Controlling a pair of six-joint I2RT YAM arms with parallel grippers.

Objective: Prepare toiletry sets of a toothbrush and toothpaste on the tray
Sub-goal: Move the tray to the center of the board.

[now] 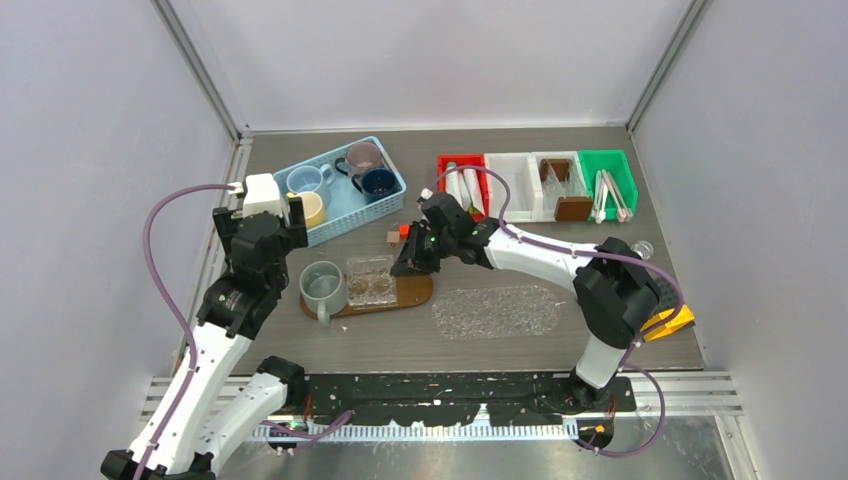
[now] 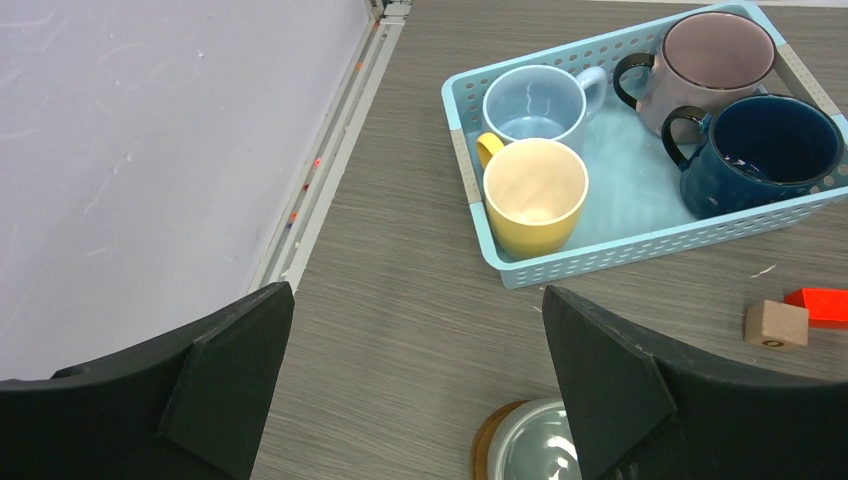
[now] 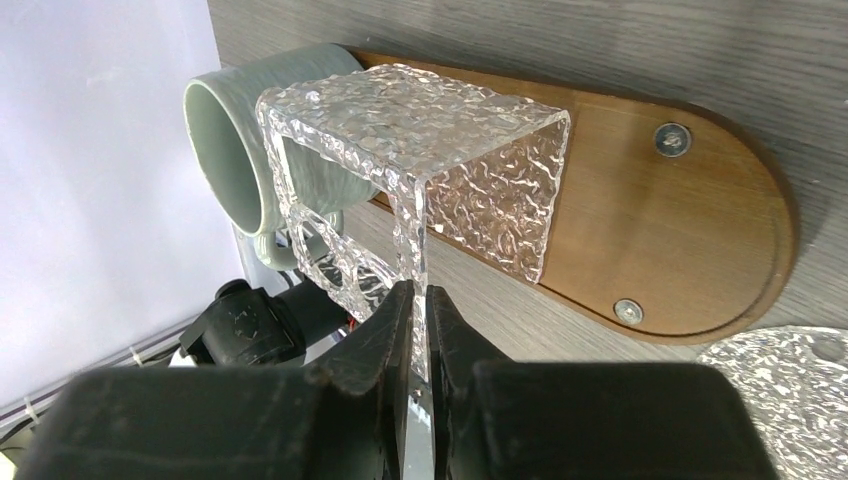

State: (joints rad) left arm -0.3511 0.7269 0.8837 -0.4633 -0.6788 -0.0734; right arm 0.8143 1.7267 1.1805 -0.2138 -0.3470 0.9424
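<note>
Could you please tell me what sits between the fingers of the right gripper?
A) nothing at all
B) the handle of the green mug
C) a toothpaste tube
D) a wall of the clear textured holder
D: in the right wrist view the right gripper is clamped on a thin wall of the clear holder.

A mug [image 1: 323, 285] stands left of a holder [image 1: 369, 280] on the tray [image 1: 418, 292]. Behind them, a basket [image 1: 360, 215] holds four mugs [image 1: 362, 156].
</note>
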